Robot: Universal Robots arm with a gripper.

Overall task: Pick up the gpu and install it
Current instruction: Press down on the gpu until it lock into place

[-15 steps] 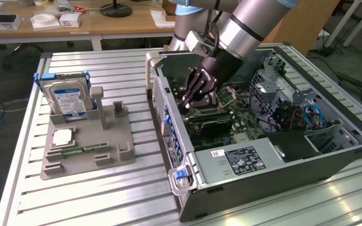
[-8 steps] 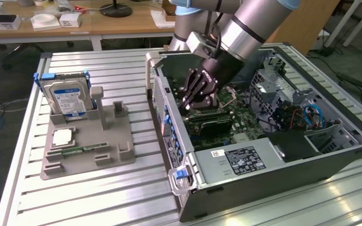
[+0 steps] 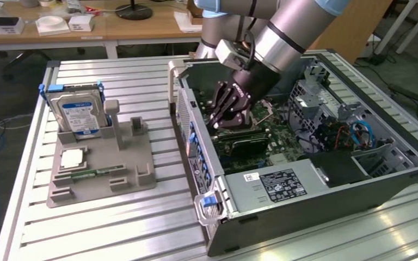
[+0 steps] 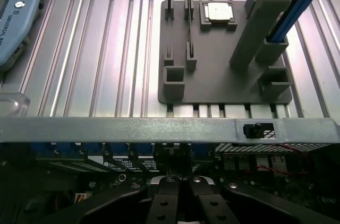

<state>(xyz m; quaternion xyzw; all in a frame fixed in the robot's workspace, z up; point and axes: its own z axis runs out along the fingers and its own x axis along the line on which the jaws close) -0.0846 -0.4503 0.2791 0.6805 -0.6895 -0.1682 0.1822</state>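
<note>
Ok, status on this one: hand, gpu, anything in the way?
Hand shut, down inside the open case. Gpu right under it at the motherboard; grip unclear. Case wall close alongside.

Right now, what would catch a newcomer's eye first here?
The big silver robot arm reaching into the open computer case, its pincer shut just above the motherboard. Next, on the exterior view's left, the hard drive with its blue label standing upright in the gray parts holder.

A grey holder (image 3: 100, 171) sits on the silver ribbed surface (image 3: 143, 228), a silver hard drive (image 3: 78, 114) wears a blue label, and the black tool (image 3: 227, 111) hangs over a green circuit board (image 3: 282, 142).
</note>
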